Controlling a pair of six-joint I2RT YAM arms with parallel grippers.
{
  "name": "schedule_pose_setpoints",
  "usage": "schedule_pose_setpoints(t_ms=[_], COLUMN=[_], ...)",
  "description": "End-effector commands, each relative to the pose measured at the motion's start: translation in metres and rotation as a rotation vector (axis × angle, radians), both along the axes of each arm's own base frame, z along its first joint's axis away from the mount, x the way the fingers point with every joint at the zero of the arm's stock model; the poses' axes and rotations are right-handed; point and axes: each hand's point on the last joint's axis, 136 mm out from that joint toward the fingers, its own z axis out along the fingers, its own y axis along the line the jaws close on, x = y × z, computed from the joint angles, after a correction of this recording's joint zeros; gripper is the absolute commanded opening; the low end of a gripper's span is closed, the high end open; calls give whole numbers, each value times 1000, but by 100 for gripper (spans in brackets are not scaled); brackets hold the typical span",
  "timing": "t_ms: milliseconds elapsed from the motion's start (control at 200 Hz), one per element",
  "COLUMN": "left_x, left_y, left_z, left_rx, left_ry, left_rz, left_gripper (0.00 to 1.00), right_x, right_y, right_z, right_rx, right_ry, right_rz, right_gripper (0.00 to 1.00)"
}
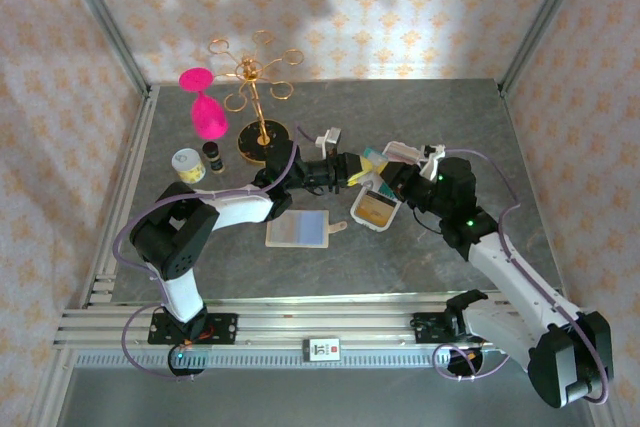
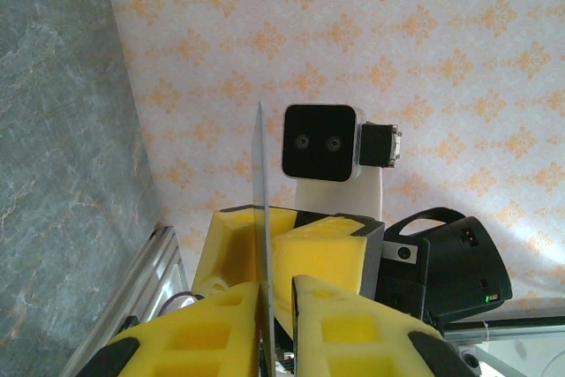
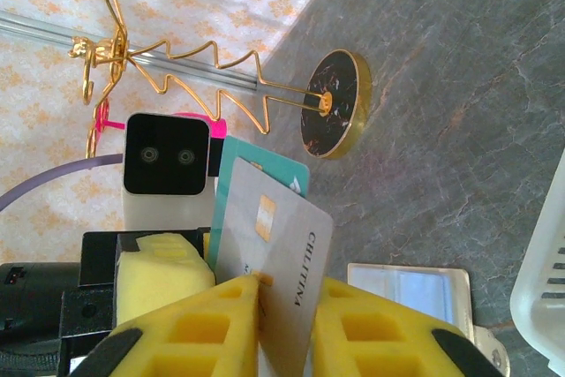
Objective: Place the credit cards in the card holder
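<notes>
Gold wire stand [image 1: 262,97]: stood at the back left of the grey table [image 1: 450,117], well apart from the work; it probably had no part in the task.

Card holder [image 1: 298,230]: lay flat in front of the left arm, just left of the white basket. This probably kept its mouth within reach of either arm. Whether it already held a card could not be told.

Left gripper [image 2: 275,289]: was raised above the table with its yellow pads nearly closed on an edge-on card [image 2: 262,183]. Its colour could not be told from that side.

Credit cards: a grey chip card [image 3: 274,236] and a teal card [image 3: 265,169] stood upright, one behind the other, in the air between the two grippers. They were held on edge, probably so that one could be passed across or parted from the other.

Right gripper [image 3: 287,284]: faced the left one, its pads pinched on the lower part of the grey chip card.

White basket [image 3: 540,297]: sat below the grippers with a yellow-orange card [image 1: 375,210] lying in it, probably the supply waiting its turn.
</notes>
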Motion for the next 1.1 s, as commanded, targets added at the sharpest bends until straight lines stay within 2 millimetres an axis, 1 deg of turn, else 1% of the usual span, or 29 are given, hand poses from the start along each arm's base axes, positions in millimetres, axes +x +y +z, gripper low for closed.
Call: schedule_pose_setpoints(t_ms=[0, 275, 621, 821, 891, 926, 986, 1096], left_x=[0, 2, 6, 13, 16, 17, 16, 16], left_y=[1, 4, 10, 19, 22, 23, 22, 22], left_z=[21, 20, 20, 22, 22, 21, 21, 18], left_rx=[-42, -42, -51, -57, -56, -55, -53, -46], left_ry=[-79, -76, -73, -74, -74, -72, -71, -70], left_rz=[13, 30, 45, 65, 74, 76, 71, 68], left_gripper=[15, 15, 14, 14, 14, 15, 14, 10], right_x=[-5, -11, -14, -14, -14, -14, -14, -14], right_y=[0, -1, -2, -4, -4, -4, -3, -3], right_z=[7, 8, 7, 8, 8, 8, 10, 19], right_rx=[-12, -12, -12, -15, -14, -14, -6, 6], right_ry=[-14, -16, -9, -9, -6, -5, -11, -38], right_rz=[21, 29, 25, 15, 11, 12, 15, 21], right_gripper=[18, 16, 13, 8, 4, 3, 0, 0])
